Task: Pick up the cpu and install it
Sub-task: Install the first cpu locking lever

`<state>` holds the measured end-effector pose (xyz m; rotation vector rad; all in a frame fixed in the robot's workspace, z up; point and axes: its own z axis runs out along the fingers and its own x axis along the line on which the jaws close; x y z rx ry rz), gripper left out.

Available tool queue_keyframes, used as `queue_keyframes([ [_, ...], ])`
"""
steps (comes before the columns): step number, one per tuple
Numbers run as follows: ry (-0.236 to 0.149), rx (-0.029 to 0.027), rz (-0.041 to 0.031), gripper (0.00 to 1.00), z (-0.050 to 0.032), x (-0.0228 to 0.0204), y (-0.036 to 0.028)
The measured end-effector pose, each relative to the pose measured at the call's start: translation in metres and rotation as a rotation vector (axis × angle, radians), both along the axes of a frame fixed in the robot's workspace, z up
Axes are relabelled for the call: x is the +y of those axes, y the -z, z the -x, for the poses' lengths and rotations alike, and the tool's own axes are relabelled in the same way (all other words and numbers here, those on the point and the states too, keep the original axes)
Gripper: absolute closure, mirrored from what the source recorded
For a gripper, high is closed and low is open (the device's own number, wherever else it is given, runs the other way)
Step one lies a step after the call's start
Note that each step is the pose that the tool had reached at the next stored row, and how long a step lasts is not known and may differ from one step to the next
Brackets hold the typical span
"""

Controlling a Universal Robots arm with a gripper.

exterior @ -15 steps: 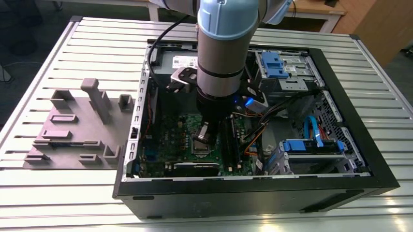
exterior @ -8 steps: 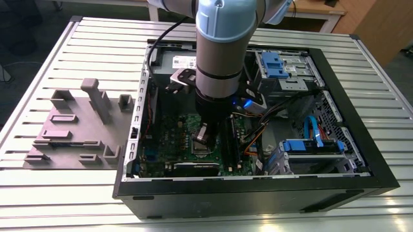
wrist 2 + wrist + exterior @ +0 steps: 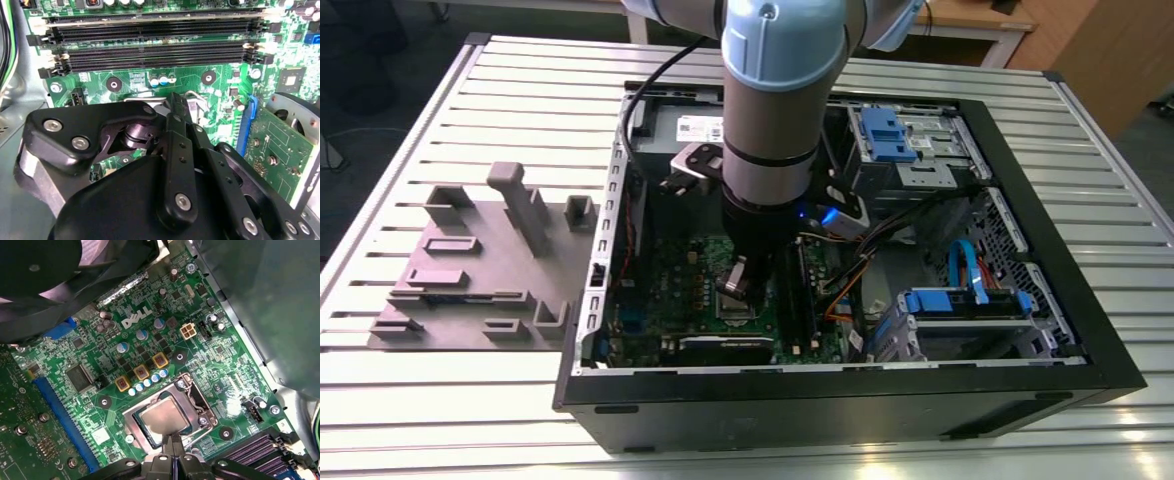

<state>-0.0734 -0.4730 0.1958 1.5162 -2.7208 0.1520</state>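
Slatted metal tabletop (image 3: 454, 420) is carrying an open PC case (image 3: 854, 400) lying on its side. arm (image 3: 774, 100) is reaching straight down into it.

Closest in: gripper (image 3: 172, 440) is hanging low over the green board (image 3: 150, 335). fingers (image 3: 168, 446) are looking pressed together and pinching nothing I can make out. In the first wrist view the tips are sitting right at one edge of the cpu (image 3: 162, 416); touching or just above, can't tell.

cpu is lying flat inside the socket frame (image 3: 202, 407), silver top up, looking square to it.

Just beyond, in the second wrist view, empty memory slots (image 3: 155, 32) are running across the board. Further out, blue drive cages (image 3: 887, 135) are sitting at the case's far side. A grey fixture block (image 3: 480, 260) is resting on the tabletop at the exterior view's left, well apart from the work.

My read: pick-up is done and placement is in hand, with the chip looking seated or close to it. Any move from here is calling for a clean vertical path with no sideways drag at the chip edge. I'd expect the socket underneath to be unforgiving.
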Motion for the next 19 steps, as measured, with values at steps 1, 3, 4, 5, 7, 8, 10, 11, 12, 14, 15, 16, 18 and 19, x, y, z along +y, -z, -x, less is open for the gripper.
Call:
queue_keyframes([
  [1,0.000,0.0000,0.0000,0.90,0.0002,-0.0001,0.0000],
  [3,0.000,-0.0001,-0.0001,0.90,0.0004,-0.0004,0.0000],
  [4,0.001,0.0000,0.0000,0.90,0.0004,-0.0005,0.0000],
  [5,0.001,0.0000,-0.0001,0.90,0.0004,-0.0005,0.0000],
  [7,0.001,0.0000,0.0000,0.90,0.0008,-0.0006,0.0000],
  [8,0.001,0.0000,0.0000,0.90,0.0008,-0.0007,0.0000],
  [10,0.002,0.0000,0.0000,0.90,0.0010,-0.0009,0.0000],
  [11,0.002,-0.0001,-0.0001,0.90,0.0011,-0.0011,0.0000],
  [12,0.003,0.0000,-0.0001,0.90,0.0011,-0.0012,0.0000],
  [14,0.004,0.0000,0.0000,0.90,0.0011,-0.0016,0.0000],
  [15,0.004,0.0000,0.0000,0.90,0.0010,-0.0017,0.0000],
  [16,0.005,-0.0001,0.0000,0.90,0.0010,-0.0018,0.0000],
  [18,0.007,0.0000,0.0000,0.90,0.0011,-0.0021,0.0000],
  [19,0.007,0.0000,0.0000,0.90,0.0011,-0.0022,0.0000],
])
